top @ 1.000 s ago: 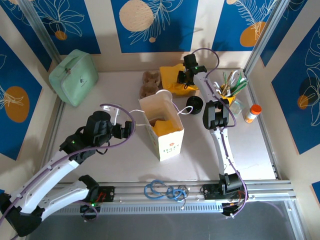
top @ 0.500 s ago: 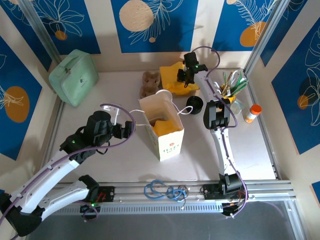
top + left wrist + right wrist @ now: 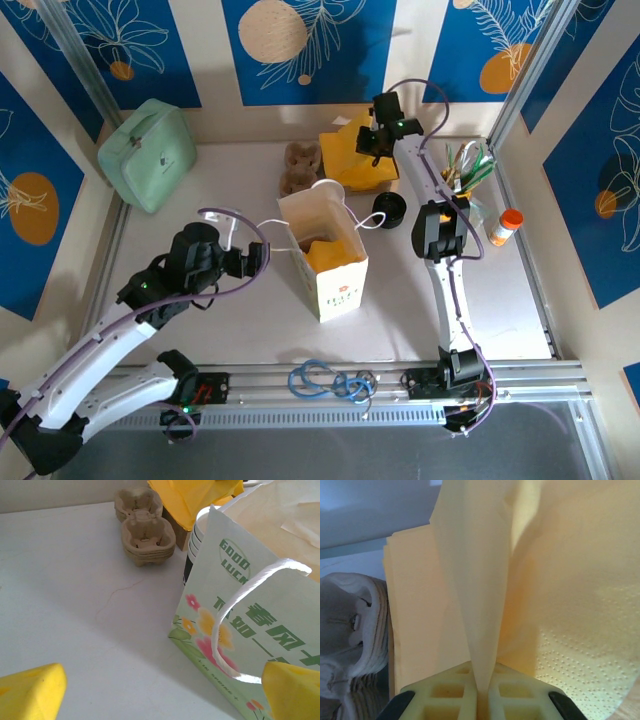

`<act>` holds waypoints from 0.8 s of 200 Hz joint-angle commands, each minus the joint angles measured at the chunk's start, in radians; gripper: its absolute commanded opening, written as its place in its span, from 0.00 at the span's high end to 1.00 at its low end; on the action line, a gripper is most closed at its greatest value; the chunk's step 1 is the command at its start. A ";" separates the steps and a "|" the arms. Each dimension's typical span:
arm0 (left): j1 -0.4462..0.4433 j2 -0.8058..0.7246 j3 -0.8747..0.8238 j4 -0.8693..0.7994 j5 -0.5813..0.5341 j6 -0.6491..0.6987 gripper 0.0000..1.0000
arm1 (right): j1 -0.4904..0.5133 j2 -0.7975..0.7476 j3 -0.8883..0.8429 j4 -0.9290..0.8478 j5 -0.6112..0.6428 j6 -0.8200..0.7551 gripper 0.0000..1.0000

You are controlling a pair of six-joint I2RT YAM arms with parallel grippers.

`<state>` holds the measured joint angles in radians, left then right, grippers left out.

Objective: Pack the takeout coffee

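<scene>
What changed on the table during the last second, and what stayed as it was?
The right gripper closed its jaws on a yellow napkin and lifted it off the stack, moving towards the far wall. The left gripper, still open, the paper bag and the takeout coffee stayed put.

A pale table [image 3: 240, 180] is carrying a mint green case [image 3: 148, 153] at its far left. A printed paper bag [image 3: 325, 255] is standing open mid-table. Behind it, pulp cup carriers [image 3: 298, 168] and yellow napkins [image 3: 345, 160] are sitting side by side. A round black lid [image 3: 390, 208], a utensil tub [image 3: 460, 182] and an orange-capped bottle [image 3: 506, 226] are resting at the right.
</scene>
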<state>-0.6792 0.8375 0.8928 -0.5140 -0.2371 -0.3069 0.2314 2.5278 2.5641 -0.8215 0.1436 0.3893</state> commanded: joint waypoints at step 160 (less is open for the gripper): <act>-0.007 -0.094 0.026 -0.008 0.026 -0.070 0.00 | 0.033 -0.589 -0.081 -0.341 -0.092 -0.090 0.94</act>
<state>-0.6792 0.7662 0.8948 -0.5171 -0.2291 -0.3500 0.2443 2.0144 2.4935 -1.0714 0.0998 0.3275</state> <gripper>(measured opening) 0.999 0.067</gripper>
